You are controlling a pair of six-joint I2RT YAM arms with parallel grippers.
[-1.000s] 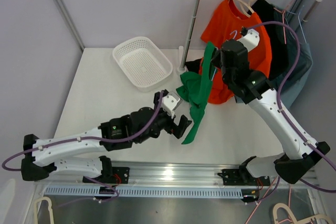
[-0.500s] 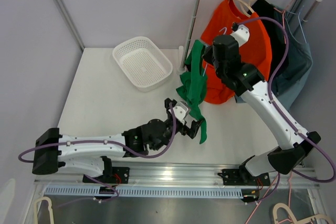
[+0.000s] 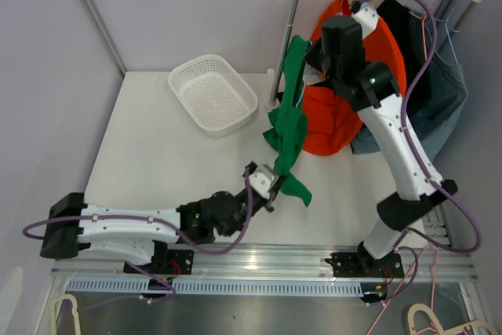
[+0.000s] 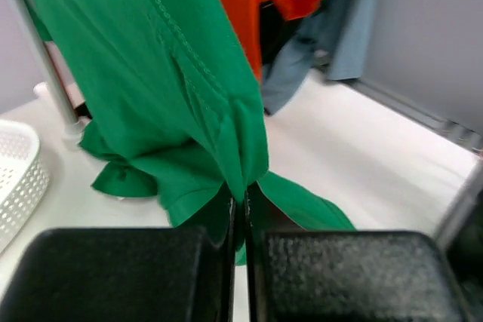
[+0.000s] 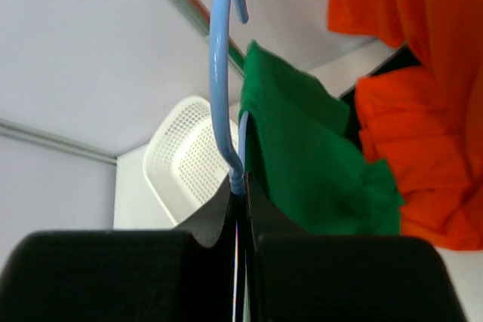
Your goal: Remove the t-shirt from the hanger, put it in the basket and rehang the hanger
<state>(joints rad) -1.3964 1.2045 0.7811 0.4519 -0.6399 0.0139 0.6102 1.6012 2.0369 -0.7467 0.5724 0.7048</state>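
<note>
Overhead plus close wrist views, t-shirt shared

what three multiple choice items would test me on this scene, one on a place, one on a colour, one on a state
1. Where is the white basket?
A) hung on the rail
B) on the table, left of the green t-shirt
C) on the floor

2. What colour is the hanger pinched by the right fingers?
A) light blue
B) red
C) black

3. What state are the left fingers in?
A) wide open
B) shut on the basket
C) shut on the green t-shirt's lower edge

Answers:
1 B, the top view shows it resting on the tabletop.
2 A, the right wrist view shows a pale blue hook rising from the closed fingers.
3 C, the left wrist view shows green cloth pinched between the closed fingers.
</note>
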